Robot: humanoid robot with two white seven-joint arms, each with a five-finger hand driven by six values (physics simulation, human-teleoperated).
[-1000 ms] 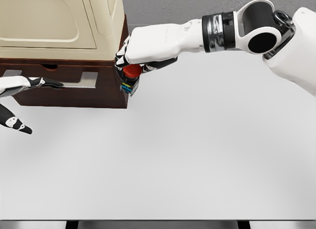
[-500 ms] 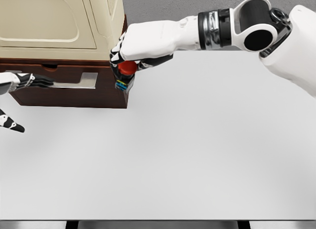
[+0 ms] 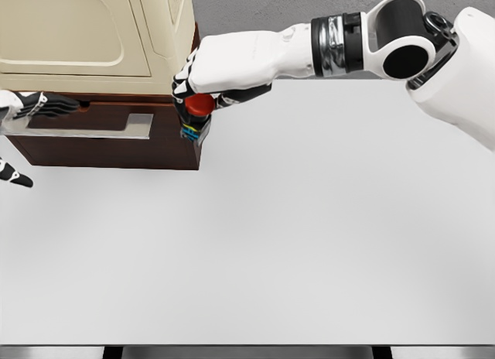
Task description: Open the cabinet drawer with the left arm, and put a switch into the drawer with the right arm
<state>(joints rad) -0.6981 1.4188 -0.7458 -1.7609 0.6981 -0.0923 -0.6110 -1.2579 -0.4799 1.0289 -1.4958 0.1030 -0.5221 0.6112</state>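
While gripping switch (image 3: 196,117), right hand (image 3: 220,71) outstretched

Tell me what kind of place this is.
Probably a simulated test bench, not a lived-in room: a bare white table, a brown cabinet with a cream appliance on top, and a plain grey backdrop, all cleanly rendered.

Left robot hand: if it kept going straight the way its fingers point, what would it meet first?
The left robot hand points rightward along the drawer front, fingertips near the dark notch under the cabinet. It would probably meet that notch first, though depth is unclear.
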